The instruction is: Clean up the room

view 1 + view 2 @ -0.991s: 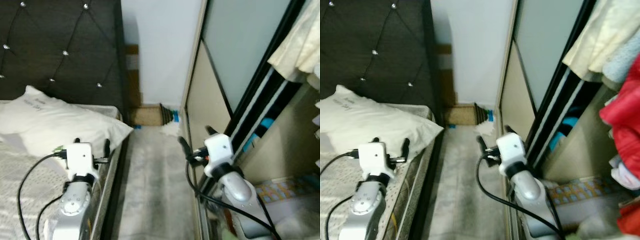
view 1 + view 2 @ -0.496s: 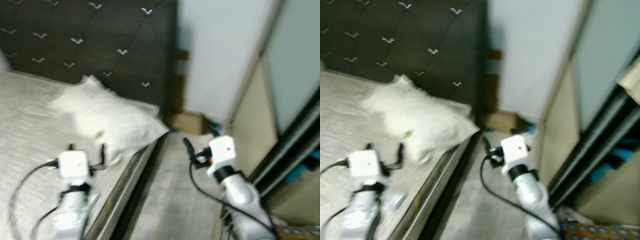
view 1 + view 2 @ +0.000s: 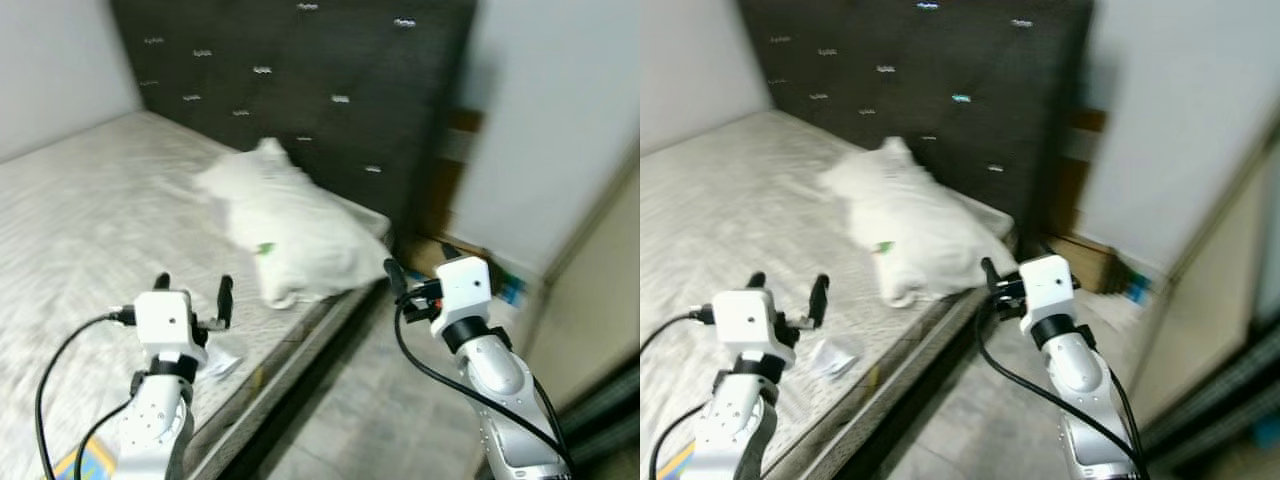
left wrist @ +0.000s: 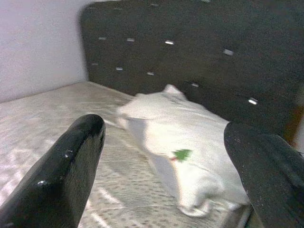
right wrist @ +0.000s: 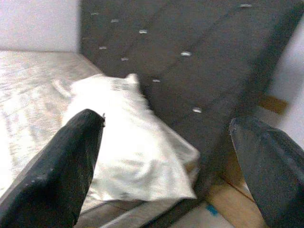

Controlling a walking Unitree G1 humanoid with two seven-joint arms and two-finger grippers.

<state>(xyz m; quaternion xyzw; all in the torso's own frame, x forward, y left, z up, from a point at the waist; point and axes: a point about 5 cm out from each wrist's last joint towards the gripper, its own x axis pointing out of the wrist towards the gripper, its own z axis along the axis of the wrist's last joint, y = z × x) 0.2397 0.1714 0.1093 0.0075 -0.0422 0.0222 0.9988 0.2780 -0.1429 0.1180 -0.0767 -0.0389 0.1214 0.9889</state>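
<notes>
Barely anything is getting tidied: both grippers, left and right, are hanging wide open and empty, while a wrapper is lying at 7 o'clock from the pillow.

One bed. One white pillow at bed's head-end corner. One dark tufted headboard. One crumpled wrapper near bed's side edge. Two grippers: left gripper, right gripper.
</notes>
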